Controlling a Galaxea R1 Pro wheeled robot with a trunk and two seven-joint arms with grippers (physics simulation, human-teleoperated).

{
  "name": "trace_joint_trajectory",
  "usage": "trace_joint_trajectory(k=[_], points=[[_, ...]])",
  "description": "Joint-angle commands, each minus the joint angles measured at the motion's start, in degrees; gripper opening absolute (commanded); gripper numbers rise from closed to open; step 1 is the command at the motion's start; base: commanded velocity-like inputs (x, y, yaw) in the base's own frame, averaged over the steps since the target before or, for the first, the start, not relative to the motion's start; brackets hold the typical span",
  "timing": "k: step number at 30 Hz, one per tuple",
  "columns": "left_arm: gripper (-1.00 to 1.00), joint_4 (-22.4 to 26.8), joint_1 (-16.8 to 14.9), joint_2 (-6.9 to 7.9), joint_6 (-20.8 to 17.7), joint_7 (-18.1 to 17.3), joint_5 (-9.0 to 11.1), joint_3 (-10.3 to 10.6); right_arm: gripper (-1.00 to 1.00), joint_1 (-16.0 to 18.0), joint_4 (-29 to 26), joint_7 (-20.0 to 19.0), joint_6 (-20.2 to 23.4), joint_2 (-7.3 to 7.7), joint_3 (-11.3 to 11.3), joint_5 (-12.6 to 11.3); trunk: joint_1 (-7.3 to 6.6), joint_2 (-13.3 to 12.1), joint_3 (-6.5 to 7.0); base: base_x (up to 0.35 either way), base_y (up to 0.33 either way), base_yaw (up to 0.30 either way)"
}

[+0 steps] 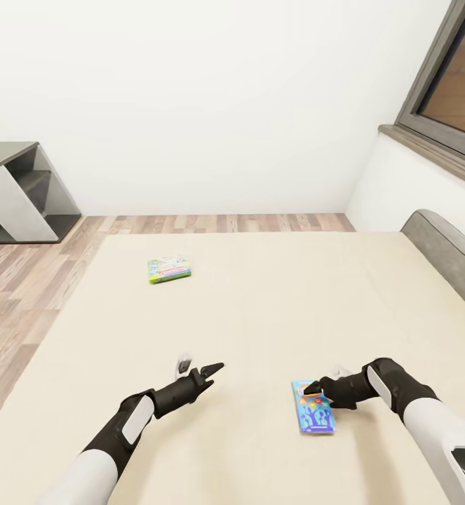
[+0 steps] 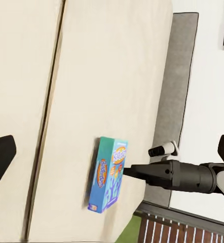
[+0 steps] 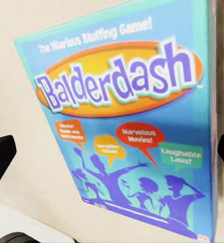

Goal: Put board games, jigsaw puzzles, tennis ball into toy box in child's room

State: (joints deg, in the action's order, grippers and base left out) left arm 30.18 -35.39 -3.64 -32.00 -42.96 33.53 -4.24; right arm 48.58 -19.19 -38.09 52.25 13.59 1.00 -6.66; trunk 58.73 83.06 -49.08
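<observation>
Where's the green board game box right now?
In the head view, the green board game box lies flat on the bed, far side and left of centre, well beyond the left gripper and apart from the blue Balderdash box.

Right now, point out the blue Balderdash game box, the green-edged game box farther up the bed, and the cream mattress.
Blue Balderdash game box (image 3: 124, 121): right wrist view, on the orange title oval.
Green-edged game box (image 1: 169, 269): head view, middle of its lid.
Cream mattress (image 1: 295, 301): head view, bare surface between the boxes.

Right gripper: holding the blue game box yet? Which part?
Nothing held. The right gripper is open over the top edge of the Balderdash box, its fingers wide apart. The left gripper is open too.
</observation>
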Motion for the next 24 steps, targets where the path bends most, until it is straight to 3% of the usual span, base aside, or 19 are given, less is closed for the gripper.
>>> trace_joint_trajectory(k=[1, 10, 24], points=[[1.00, 0.0, 0.0, -0.05, -0.4, -0.1, 0.1, -0.2, 1.00, 0.0, -0.1, 0.2, 0.5, 0.03, 0.1, -0.6, 0.00, 0.0, -0.04, 0.000, 0.278, 0.000], [1.00, 0.0, 0.0, -0.05, -0.4, -0.1, 0.1, -0.2, 1.00, 0.0, -0.1, 0.1, 0.5, 0.03, 0.1, -0.6, 0.00, 0.0, -0.04, 0.000, 0.220, 0.000], [1.00, 0.0, 0.0, -0.05, -0.3, -0.1, 0.1, -0.2, 1.00, 0.0, -0.1, 0.1, 0.5, 0.03, 0.1, -0.6, 0.00, 0.0, -0.04, 0.000, 0.044, 0.000]])
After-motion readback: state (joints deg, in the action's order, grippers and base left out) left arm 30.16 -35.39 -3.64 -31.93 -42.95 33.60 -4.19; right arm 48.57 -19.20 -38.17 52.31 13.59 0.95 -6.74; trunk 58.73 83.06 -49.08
